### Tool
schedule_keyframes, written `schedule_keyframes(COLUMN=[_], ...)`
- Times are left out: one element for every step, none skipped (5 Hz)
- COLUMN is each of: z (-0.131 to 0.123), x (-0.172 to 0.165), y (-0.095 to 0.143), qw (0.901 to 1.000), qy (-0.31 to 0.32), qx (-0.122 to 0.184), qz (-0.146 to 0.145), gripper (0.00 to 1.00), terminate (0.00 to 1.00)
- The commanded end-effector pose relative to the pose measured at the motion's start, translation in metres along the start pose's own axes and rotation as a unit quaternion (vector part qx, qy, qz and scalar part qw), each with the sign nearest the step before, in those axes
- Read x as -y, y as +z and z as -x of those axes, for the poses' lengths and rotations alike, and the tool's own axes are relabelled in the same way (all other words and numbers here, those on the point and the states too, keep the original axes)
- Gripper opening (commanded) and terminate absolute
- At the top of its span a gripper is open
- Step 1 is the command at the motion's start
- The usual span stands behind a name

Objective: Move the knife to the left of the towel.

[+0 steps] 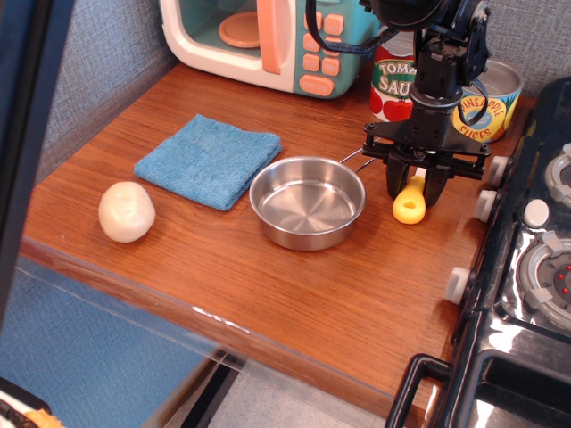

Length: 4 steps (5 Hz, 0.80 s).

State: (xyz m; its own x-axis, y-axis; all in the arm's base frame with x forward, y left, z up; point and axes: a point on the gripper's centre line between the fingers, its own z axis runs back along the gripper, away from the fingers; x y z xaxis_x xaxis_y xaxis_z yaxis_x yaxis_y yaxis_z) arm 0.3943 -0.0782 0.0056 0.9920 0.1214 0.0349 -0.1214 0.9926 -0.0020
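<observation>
1. Knife [409, 203] is right of the steel pan [308, 201], yellow handle toward the camera
2. Gripper [413, 190] has its fingers closed narrowly around the handle
3. Blue towel [208, 159] lies left of the pan, well apart from the knife

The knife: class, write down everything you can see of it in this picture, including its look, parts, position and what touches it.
Of the knife mostly the chunky yellow handle shows, looking like smooth plastic, with a rounded end and a hole through it. The blade is hidden behind the gripper, whose two black fingers sit close on either side of the handle, apparently clamping it. It points toward the camera, right of the steel pan with the wooden table around it in the view. Whether it rests on the wood or is lifted cannot be told.
</observation>
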Motion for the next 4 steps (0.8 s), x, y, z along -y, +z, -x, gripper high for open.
schedule_keyframes(z=[-0.007,0.000,0.016,0.026], x=[0.019,0.032,0.029,0.000], y=[0.034,0.066,0.094,0.113], qw=[0.9976,0.9927,0.9875,0.9862], qy=[-0.040,-0.067,-0.087,-0.073], qx=[0.040,0.078,0.110,0.129], qz=[0.039,0.063,0.073,0.073], gripper=[0.00,0.00,0.00,0.00], terminate=[0.00,0.00,0.00,0.00])
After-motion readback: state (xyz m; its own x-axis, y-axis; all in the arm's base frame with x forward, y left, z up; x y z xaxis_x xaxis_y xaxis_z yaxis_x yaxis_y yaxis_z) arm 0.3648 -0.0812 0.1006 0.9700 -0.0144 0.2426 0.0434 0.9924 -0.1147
